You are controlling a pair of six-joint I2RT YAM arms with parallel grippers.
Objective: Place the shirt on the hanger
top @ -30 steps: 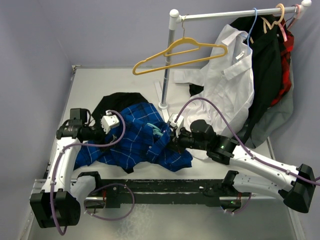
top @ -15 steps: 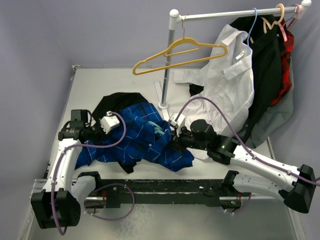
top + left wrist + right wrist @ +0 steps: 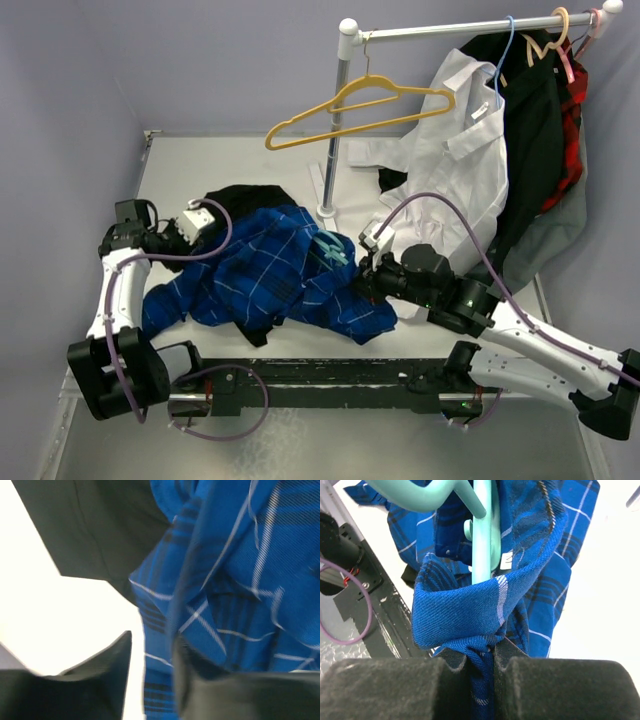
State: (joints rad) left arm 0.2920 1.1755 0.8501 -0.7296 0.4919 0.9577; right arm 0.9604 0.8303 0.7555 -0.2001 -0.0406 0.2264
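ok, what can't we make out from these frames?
Top external: hanger mostly buried in shirt; right gripper fingertips hidden by cloth.
Left wrist: blurred; cannot tell whether left gripper pinches shirt.
Right wrist: hanger runs off the top edge; its lower part hidden by the collar.

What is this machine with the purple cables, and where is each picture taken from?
These are two robot arms bolted at the near edge of a table. The wide picture looks down from above and behind them; the other two come from a camera on each wrist. On the table lie a blue plaid shirt and a black garment; a teal hanger pokes out of the shirt's collar. The right pincer is shut on a fold of the shirt. The left pincer has shirt fabric in its gap, but blur hides whether it grips. Behind, a rail carries a yellow hanger and a white shirt.
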